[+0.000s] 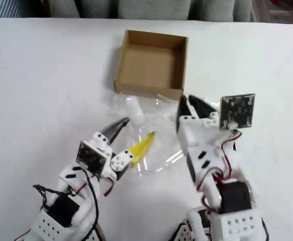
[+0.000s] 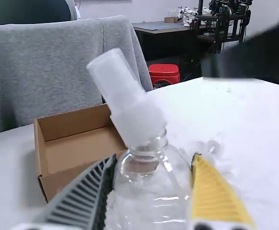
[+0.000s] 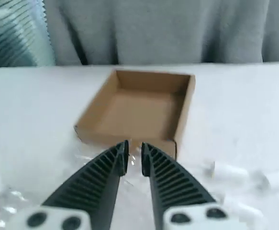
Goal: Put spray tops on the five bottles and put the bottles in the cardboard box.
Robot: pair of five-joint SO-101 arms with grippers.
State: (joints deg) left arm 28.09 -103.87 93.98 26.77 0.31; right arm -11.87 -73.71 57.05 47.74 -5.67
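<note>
A clear bottle (image 2: 149,191) stands between the grey and yellow fingers of my left gripper (image 2: 153,160), which is shut on it. A white spray top (image 2: 125,105) sits tilted on the bottle's neck. From above, the left gripper (image 1: 137,128) is a little in front of the cardboard box (image 1: 151,63), with the white spray top (image 1: 134,111) beyond its tips. My right gripper (image 1: 185,98) is at the box's near right corner. Its black fingers (image 3: 106,177) are almost together with nothing between them, and they point at the box (image 3: 139,110).
More clear bottles (image 1: 166,153) lie on the white table between the arms. Loose white spray tops (image 3: 228,171) lie right of the right gripper. The box is open-topped and empty. Grey cloth hangs behind the table's far edge.
</note>
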